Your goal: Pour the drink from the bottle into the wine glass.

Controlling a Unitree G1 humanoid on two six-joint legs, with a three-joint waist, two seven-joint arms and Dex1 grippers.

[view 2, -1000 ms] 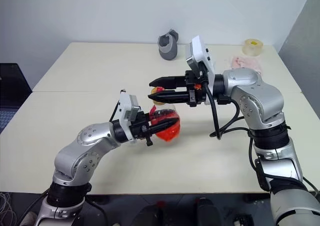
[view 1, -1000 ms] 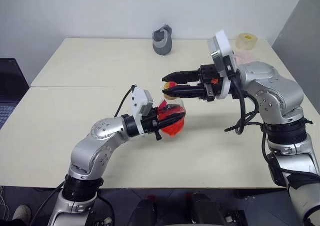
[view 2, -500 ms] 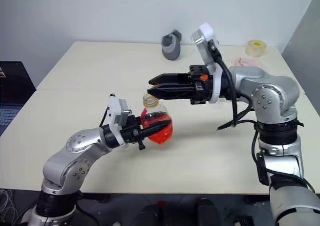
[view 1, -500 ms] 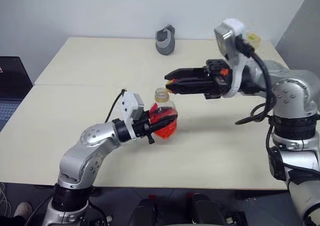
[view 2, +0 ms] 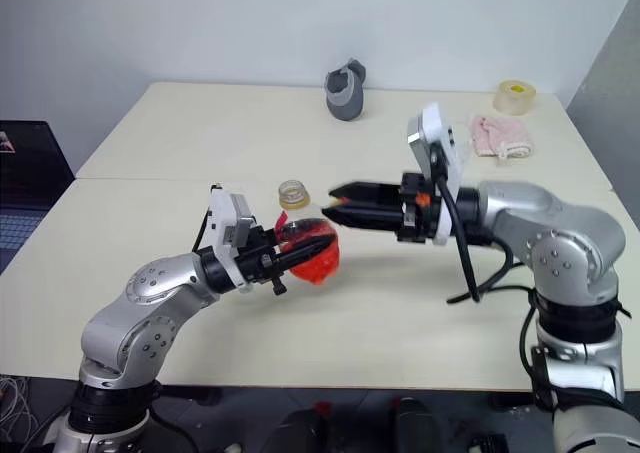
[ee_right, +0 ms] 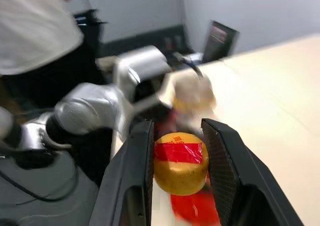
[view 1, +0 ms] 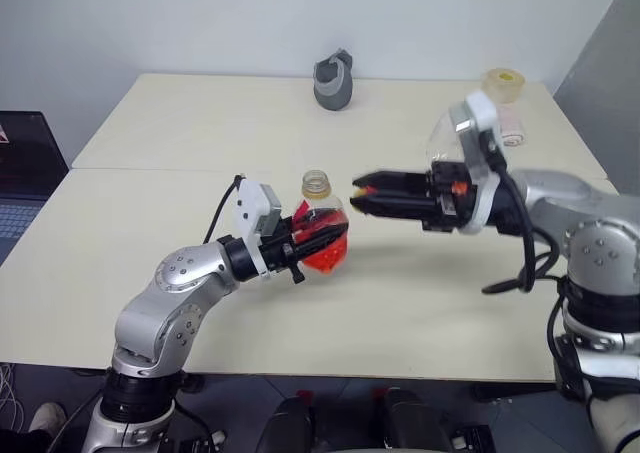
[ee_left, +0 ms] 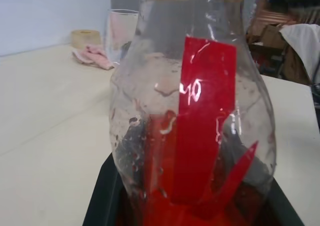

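Looking down from the head camera, where to find the bottle (view 1: 318,209)?

Near the middle of the pale table (view 1: 180,123), clamped by its round belly in the left gripper (view 1: 334,241). Roughly upright, mouth open and uncapped. Held clear of the tabletop.

And the drink (view 1: 325,257)?

Bright red, pooled low in the belly between the black fingers.

Anything about the right gripper (view 1: 358,195)?

Pointing level toward the bottle's neck, just beside it and apart from it. Hard to read the jaws from here. Behind that wrist, a faint view of the wine glass (view 1: 445,138). At the far edge, a grey jug (view 1: 333,80), a tape roll (view 1: 503,81) and a pink cloth (view 2: 498,135). Off the table's left edge, a laptop (view 1: 25,163).

Moving to the left wrist view?

Up close against the clear bottle: red label down its front, red liquid at the base, dark finger pads pressed to both sides. Beyond it, standing empty and upright, the glass, with cloth and tape further back.

And the right wrist view?

Closed on the yellow-and-red cap (ee_right: 180,161), pinched between both fingers. Behind it, blurred, the other arm and the bottle.
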